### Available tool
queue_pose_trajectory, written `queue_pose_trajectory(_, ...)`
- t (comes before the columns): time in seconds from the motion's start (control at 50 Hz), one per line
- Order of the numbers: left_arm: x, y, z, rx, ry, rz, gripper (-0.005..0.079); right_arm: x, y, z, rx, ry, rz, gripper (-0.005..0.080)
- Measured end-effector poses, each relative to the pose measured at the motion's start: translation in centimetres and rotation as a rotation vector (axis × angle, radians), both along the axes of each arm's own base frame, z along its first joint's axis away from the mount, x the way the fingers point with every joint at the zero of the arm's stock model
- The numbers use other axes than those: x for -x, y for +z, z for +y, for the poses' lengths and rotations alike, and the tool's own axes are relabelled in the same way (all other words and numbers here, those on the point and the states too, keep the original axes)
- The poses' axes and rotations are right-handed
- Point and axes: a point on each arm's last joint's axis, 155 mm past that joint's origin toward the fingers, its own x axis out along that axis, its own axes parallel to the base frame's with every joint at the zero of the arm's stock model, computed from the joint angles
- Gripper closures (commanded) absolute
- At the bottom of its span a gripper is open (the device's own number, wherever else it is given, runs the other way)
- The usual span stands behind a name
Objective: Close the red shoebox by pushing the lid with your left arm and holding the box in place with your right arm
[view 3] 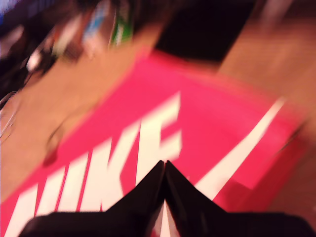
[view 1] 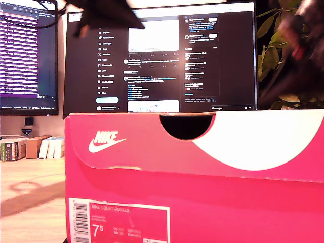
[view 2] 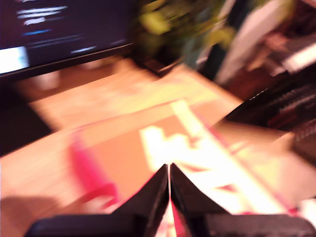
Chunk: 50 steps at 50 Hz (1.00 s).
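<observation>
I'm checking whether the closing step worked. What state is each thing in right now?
Red shoebox: upright on the desk, lid on.
Lid: down over the box, front flap overlapping it.
My first gripper: fingers together, holding nothing.
My second gripper: fingers together, above the lid top.
Monitor: switched on.

- Shoebox (view 1: 202, 187), front flap of the lid (view 1: 152, 147): white "NIKE" wordmark above a swoosh (view 1: 105, 141).
- Shoebox end, white-bordered size label (view 1: 119, 221): "NIKE COURT ROYALE", a large "7.5", and a barcode; the smaller print is illegible.
- Lid top (view 3: 207, 123), second wrist view: large white "NIKE" letters (view 3: 108, 173) with a swoosh.
- Monitor (view 1: 167, 55) text: too small to read.
</observation>
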Motion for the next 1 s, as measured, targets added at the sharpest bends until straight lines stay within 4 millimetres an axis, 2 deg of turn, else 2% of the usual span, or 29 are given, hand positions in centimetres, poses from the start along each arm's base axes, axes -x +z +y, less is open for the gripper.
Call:
queue_pose_trajectory(0.1, -0.6, 0.9, 2.3, -0.015, 0.044, -0.038, 0.0762, 0.2, 1.9, -1.7, 0.046, -0.063, -0.081, 0.0764)
queue_pose_trajectory(0.26, -1.4, 3.4, 6.8, -0.021, 0.143, -0.129, 0.0762, 0.5, 2.7, -4.3, 0.128, -0.163, -0.122, 0.0764)
queue_pose_trajectory(0.34, -1.3, 3.8, 9.0, -0.018, 0.200, -0.152, 0.0762, 0.9, 3.4, -4.9, 0.147, -0.194, -0.145, 0.0764)
queue_pose_trajectory(0.44, -1.2, 3.1, 11.4, -0.019, 0.264, -0.169, 0.0762, 1.3, 4.6, -5.6, 0.168, -0.229, -0.193, 0.0764)
queue_pose_trajectory(0.6, -0.6, 0.3, 14.6, -0.049, 0.368, -0.144, 0.0762, 1.8, 5.4, -6.6, 0.192, -0.283, -0.215, 0.0764)
queue_pose_trajectory(0.72, 0.3, -0.3, 16.2, -0.067, 0.429, -0.152, 0.0761, 2.2, 5.6, -6.7, 0.181, -0.293, -0.211, 0.0764)
queue_pose_trajectory(0.9, 1.6, 2.6, 16.5, -0.046, 0.443, -0.246, 0.0761, 2.7, 7.0, -6.6, 0.095, -0.328, -0.223, 0.0764)
queue_pose_trajectory(1.0, 1.8, 3.1, 16.5, -0.042, 0.444, -0.263, 0.0761, 2.7, 6.8, -6.6, 0.053, -0.344, -0.195, 0.0764)
